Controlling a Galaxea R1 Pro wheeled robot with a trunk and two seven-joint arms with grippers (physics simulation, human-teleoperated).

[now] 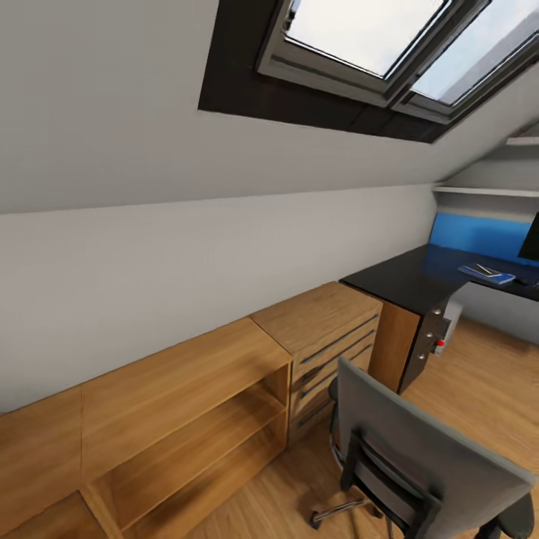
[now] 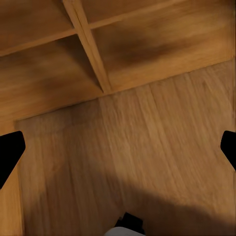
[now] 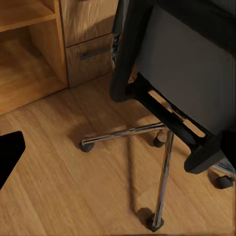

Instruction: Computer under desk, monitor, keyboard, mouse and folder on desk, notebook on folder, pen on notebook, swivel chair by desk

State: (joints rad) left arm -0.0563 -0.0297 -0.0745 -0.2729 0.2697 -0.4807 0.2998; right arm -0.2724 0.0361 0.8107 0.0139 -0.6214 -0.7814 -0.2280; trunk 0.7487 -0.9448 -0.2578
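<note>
Monitor (image 1: 531,238) cut by frame edge; swivel chair (image 1: 427,457) seat hidden behind backrest.

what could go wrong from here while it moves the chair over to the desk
1. The swivel chair stands close to the drawer cabinet; a skewed push could knock it against the drawers.
2. Its castors roll freely on the wood floor, so it may drift or spin off course.
3. Pushed too hard, it could hit the desk and shake the folder.
</note>
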